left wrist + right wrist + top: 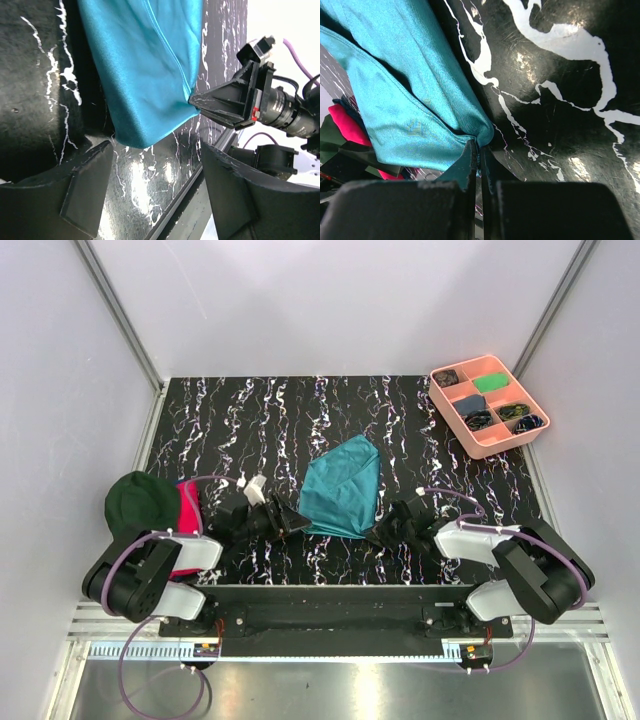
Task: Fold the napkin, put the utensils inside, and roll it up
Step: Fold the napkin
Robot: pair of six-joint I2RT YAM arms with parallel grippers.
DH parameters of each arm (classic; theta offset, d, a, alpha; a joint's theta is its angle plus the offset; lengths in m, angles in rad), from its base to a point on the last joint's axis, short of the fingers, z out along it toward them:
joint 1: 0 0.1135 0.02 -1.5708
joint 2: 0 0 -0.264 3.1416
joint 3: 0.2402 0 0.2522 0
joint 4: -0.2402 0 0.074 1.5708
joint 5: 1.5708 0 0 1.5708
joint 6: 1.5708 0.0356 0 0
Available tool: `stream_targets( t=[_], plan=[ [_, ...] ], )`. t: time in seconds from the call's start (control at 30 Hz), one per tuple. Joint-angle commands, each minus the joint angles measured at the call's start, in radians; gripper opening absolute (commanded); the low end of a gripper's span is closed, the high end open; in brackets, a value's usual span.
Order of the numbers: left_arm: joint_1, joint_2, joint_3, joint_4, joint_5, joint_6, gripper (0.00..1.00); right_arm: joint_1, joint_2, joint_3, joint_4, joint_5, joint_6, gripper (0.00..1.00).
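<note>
The teal napkin (342, 488) lies folded over itself near the front middle of the black marbled table. My right gripper (381, 532) is shut on its near right corner; in the right wrist view the fingertips (479, 150) pinch the cloth (405, 100). My left gripper (296, 520) is open and empty beside the napkin's near left corner; in the left wrist view the cloth (145, 70) hangs just beyond the wide-apart fingers (82, 192). The right gripper also shows in the left wrist view (192, 101). No utensils are in view.
A dark green cap (140, 502) and a pink-red cloth (188, 508) lie at the front left by the left arm. A pink tray (519, 441) with small items stands at the back right. The table's front rail (185, 200) runs close below the left gripper.
</note>
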Motion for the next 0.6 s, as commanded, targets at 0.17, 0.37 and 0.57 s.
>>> stream_targets(
  t=[0.17,0.37,0.57],
  plan=[
    [-0.002,0.012,0.099,-0.132,-0.099,0.103,0.73,0.011,0.004,-0.045,-0.082,0.071,-0.018,0.0],
    [-0.002,0.105,0.124,-0.072,-0.07,0.105,0.67,0.011,0.013,-0.045,-0.081,0.07,-0.022,0.0],
    [-0.002,0.17,0.136,-0.061,-0.063,0.119,0.45,0.011,0.015,-0.044,-0.081,0.073,-0.027,0.0]
  ],
)
